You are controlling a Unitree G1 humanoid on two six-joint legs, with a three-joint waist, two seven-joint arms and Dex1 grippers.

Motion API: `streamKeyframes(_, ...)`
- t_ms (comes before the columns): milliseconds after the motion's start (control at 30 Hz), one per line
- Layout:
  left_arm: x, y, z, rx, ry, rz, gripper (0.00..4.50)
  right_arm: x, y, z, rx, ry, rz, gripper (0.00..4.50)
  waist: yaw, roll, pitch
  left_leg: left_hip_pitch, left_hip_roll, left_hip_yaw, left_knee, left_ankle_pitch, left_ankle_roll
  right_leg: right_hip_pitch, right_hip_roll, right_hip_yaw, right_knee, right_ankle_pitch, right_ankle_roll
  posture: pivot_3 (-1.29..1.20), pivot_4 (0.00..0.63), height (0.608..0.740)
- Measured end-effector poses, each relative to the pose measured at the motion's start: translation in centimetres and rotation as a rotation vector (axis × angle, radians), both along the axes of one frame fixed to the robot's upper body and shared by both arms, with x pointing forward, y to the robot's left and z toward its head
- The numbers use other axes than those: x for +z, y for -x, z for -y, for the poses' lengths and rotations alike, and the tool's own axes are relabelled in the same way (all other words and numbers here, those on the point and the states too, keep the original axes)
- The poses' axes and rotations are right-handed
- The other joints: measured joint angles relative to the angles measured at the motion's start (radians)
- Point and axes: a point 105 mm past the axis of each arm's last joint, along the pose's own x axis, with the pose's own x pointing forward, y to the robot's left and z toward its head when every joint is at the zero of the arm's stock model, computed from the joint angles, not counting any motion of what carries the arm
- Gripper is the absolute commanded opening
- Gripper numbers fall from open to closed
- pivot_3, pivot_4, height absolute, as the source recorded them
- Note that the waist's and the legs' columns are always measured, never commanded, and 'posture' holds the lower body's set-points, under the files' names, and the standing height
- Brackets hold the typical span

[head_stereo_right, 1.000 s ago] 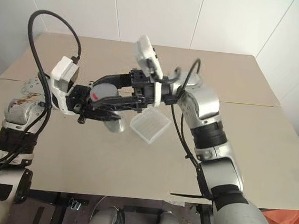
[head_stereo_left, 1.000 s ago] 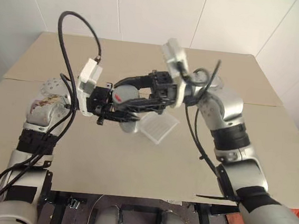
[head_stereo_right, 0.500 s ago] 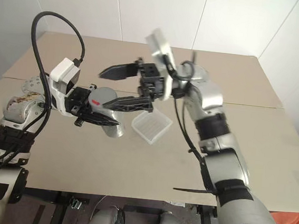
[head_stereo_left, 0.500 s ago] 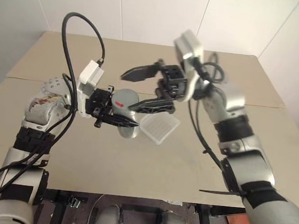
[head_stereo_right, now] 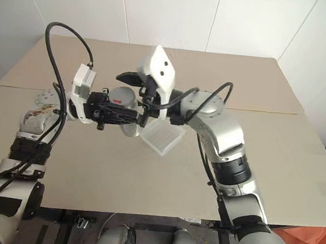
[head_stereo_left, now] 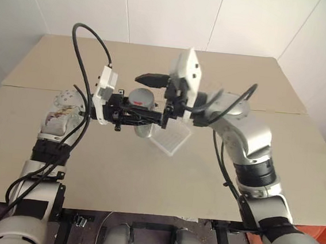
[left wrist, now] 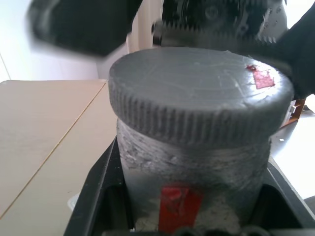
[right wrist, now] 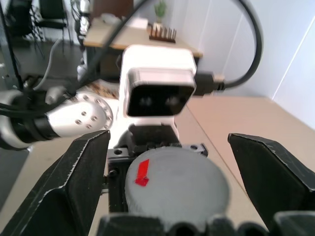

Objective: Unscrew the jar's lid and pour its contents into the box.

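My left gripper is shut on the jar, holding it upright above the table. The silvery jar has a red strip on its side. The grey lid with a red mark sits on top of the jar. My right gripper is open, with one black finger beyond the lid and the other on its near side, both apart from the lid. The clear ribbed box lies on the table just right of the jar. The contents are hidden inside the jar.
The beige table has a seam running across it behind the arms. White walls stand behind the table's far edge. Black cables loop above both wrists.
The right gripper let go of the lid and opened wide, lifted away, then turned its wrist and came back, open, on either side of the lid. The left gripper kept hold of the jar.
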Motion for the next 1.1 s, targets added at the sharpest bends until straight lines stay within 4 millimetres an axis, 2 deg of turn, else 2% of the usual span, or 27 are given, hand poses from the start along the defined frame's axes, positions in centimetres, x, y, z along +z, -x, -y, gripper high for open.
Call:
streamKeyframes(167, 0.1, 0.0, -0.1, 0.003, -0.005, 0.0, 1.97, 0.2, -1.0, -0.4, -0.041, 0.006, -0.004, 4.48, 0.002, 0.0, 0.0, -0.001, 0.0, 0.0, 0.0, 0.0, 0.001, 0.0, 0.0, 0.0, 0.0, 0.0, 0.0, 0.0, 0.15, 0.74)
streamKeyframes(300, 0.3, 0.1, -0.7, 0.02, -0.019, 0.013, 1.97, 0.2, -1.0, 0.3, -0.02, 0.015, -0.009, 4.48, 0.001, 0.0, 0.0, -0.001, 0.0, 0.0, 0.0, -0.001, 0.001, 0.0, 0.0, 0.0, 0.0, 0.0, 0.0, 0.0, 0.15, 0.74)
streamKeyframes(433, 0.1, 0.1, -2.4, 0.082, -0.026, -0.005, 1.97, -0.3, -1.2, 2.4, -0.016, 0.041, -0.002, 4.48, 0.0, 0.0, 0.0, -0.001, 0.0, 0.0, 0.0, -0.001, 0.001, 0.0, 0.0, 0.0, -0.001, 0.0, 0.0, 0.0, 0.15, 0.74)
streamKeyframes(567, 0.1, 1.0, -3.0, 0.057, -0.035, 0.008, 1.97, -0.4, -3.7, 6.8, -0.173, 0.033, -0.033, 4.48, 0.007, 0.0, 0.0, -0.001, 0.0, 0.0, 0.0, -0.001, 0.001, 0.0, -0.001, 0.0, -0.001, 0.0, 0.0, 0.0, 0.15, 0.74)
streamKeyframes(633, 0.4, 1.2, -3.1, 0.056, -0.038, 0.023, 1.97, -0.3, -3.9, 7.4, -0.192, 0.023, -0.035, 4.48, 0.003, 0.0, 0.0, -0.001, 0.0, 0.0, 0.0, -0.001, 0.001, 0.0, 0.0, 0.0, -0.001, 0.0, 0.0, 0.0, 0.15, 0.74)
streamKeyframes(733, 0.7, 1.5, -2.9, 0.047, -0.038, 0.03, 1.97, -0.4, -3.5, 7.3, -0.168, 0.027, -0.035, 4.48, -0.005, 0.0, 0.0, 0.0, 0.001, 0.0, -0.001, -0.001, 0.001, 0.0, 0.0, 0.0, -0.001, 0.0, 0.0, 0.0, 0.15, 0.74)
streamKeyframes(833, 0.6, 1.4, -2.8, 0.047, -0.031, 0.025, 1.97, -0.2, -2.2, 6.7, -0.101, 0.02, -0.018, 4.48, -0.003, 0.0, 0.0, 0.0, 0.001, 0.0, -0.001, 0.0, 0.001, -0.001, 0.0, 0.0, -0.001, 0.0, 0.0, 0.0, 0.15, 0.74)
streamKeyframes(967, 0.4, 0.9, -2.1, 0.044, -0.011, 0.019, 1.97, 0.6, 0.5, 4.1, 0.039, -0.016, 0.001, 4.48, -0.001, 0.0, 0.0, 0.0, 0.0, 0.0, 0.0, 0.0, 0.001, 0.0, 0.0, 0.0, 0.0, 0.0, 0.0, 0.0, 0.15, 0.74)
streamKeyframes(1100, 0.2, 0.4, -1.3, 0.034, -0.012, 0.013, 1.97, 1.2, 1.3, 1.9, 0.081, -0.026, 0.011, 4.48, 0.0, 0.0, 0.0, 0.0, 0.0, 0.0, 0.0, 0.0, 0.001, 0.0, 0.0, 0.0, 0.0, 0.0, 0.0, 0.0, 0.15, 0.74)
